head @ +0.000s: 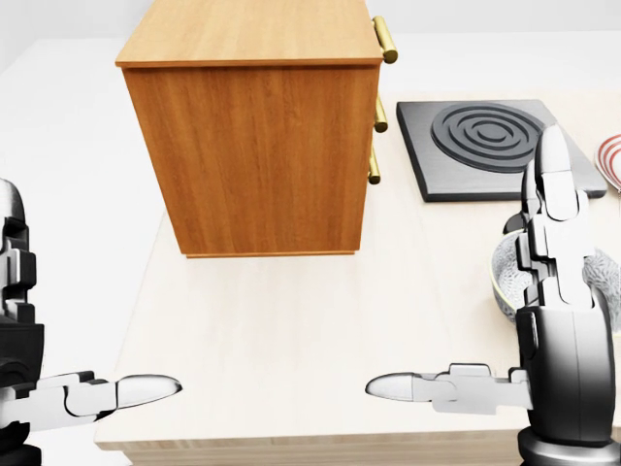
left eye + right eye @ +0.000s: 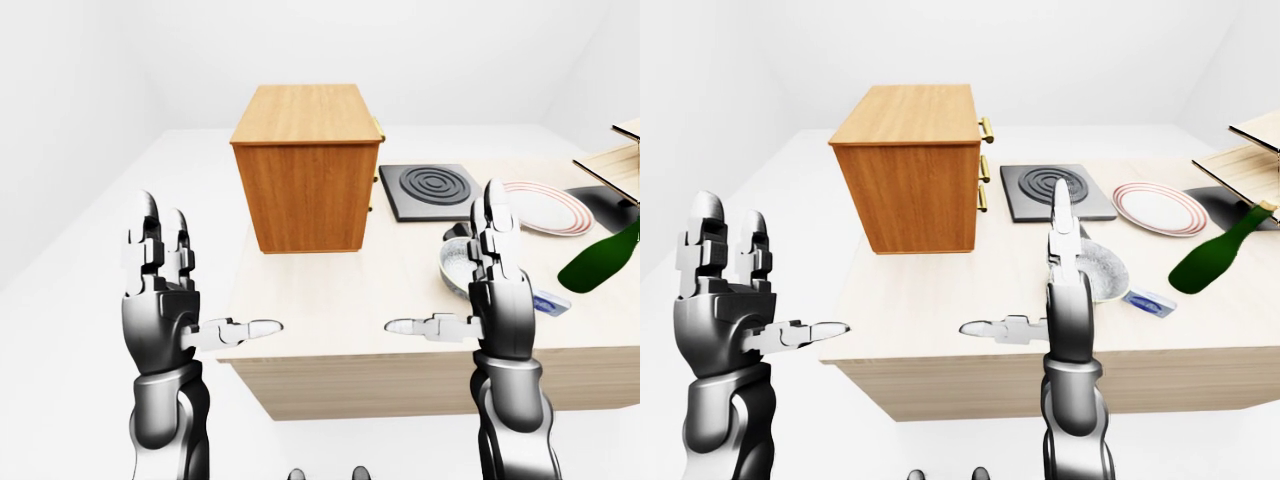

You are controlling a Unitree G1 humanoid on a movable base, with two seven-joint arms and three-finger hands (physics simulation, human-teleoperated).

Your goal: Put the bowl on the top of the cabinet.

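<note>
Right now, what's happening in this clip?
Nothing is being held. The robot's left hand and right hand are both raised with open fingers at the near edge of the table. The patterned bowl sits on the table, partly hidden behind the right hand, beside the hotplate. The top of the wooden cabinet is bare in these views, so the bowl has not been picked up or placed yet.

Bowl (image 2: 1102, 270) behind raised right hand (image 2: 1064, 290), cabinet (image 2: 912, 170) left
</note>
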